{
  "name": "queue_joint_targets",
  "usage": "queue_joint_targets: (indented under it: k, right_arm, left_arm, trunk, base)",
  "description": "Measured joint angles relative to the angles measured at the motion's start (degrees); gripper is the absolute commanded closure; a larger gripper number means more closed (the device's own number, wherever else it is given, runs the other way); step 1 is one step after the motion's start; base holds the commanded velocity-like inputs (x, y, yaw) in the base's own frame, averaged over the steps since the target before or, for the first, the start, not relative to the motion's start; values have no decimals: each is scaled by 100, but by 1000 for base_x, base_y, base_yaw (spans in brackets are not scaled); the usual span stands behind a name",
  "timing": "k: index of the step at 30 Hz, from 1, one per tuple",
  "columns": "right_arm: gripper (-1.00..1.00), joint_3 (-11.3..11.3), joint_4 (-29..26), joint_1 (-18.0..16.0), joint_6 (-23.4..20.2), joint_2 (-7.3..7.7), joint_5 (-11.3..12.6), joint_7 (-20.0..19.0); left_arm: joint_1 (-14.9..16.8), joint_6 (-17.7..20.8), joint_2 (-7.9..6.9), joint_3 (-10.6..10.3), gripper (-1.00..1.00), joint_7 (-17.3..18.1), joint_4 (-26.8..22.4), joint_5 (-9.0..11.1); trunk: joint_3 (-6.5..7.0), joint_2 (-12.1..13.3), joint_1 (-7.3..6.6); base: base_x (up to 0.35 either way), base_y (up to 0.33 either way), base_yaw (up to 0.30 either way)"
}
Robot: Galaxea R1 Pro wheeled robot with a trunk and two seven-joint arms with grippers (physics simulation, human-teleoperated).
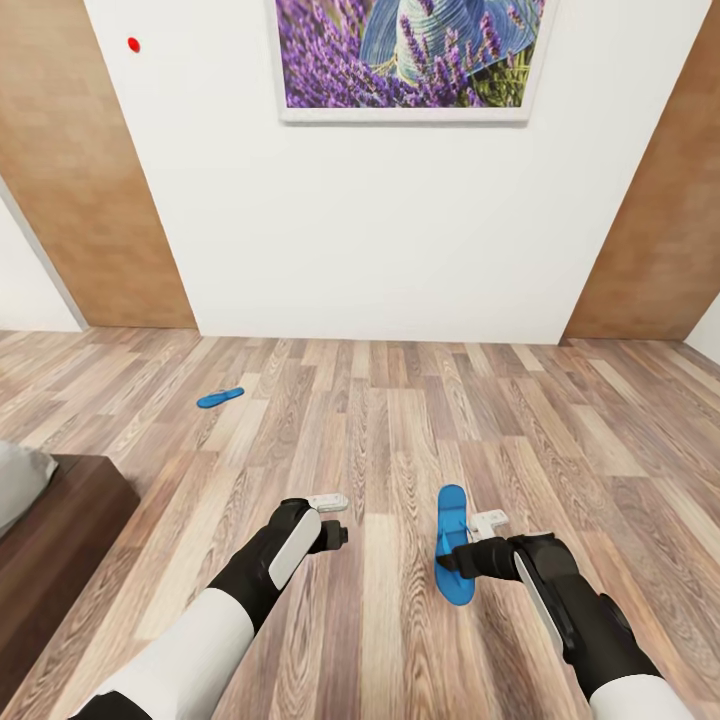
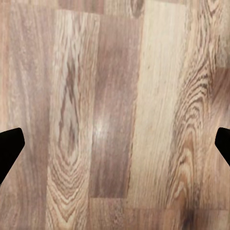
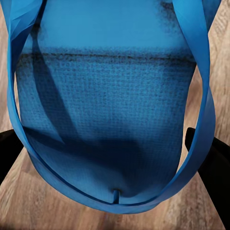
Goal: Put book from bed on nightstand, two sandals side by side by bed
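My right gripper [image 1: 462, 556] is clamped on one blue sandal [image 1: 453, 543], which shows in the head view as a long sole running near to far, over the wood-plank floor [image 1: 400, 440] just left of my right forearm. In the right wrist view that same sandal [image 3: 112, 110] is seen close up, its textured sole and thong straps between my dark fingers [image 3: 211, 167], with floor showing past its edges.

The second sandal [image 1: 220, 398] lies flat on the floor, far and to the left, well apart from the one I hold and not far from the white wall [image 1: 380, 230].

My left gripper [image 1: 335, 520] hovers beside the right one with nothing in it, jaws spread. The left wrist view has bare planks [image 2: 115, 115] under it, with one dark fingertip [image 2: 9, 148] at each side edge.

The corner of the bed [image 1: 60, 540], dark frame with a bit of pale mattress, sits at the near left. Between it and my arms the floor is open, and open planks run on to the wall. Brown wooden doors [image 1: 70, 160] flank the wall, and the lavender picture [image 1: 410, 55] hangs high on it.
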State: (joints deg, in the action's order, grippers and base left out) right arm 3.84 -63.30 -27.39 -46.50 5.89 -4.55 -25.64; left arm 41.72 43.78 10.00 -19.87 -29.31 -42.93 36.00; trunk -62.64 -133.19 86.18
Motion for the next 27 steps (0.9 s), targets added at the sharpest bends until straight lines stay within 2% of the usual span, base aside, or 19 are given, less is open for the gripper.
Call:
queue_joint_targets:
  k: [27]
  right_arm:
    - [100, 4, 0, 0, 0, -4, 1, 0]
  left_arm:
    - [0, 0, 0, 0, -100, 7, 0, 0]
  trunk:
    - [0, 0, 0]
  base:
    - [74, 0, 0]
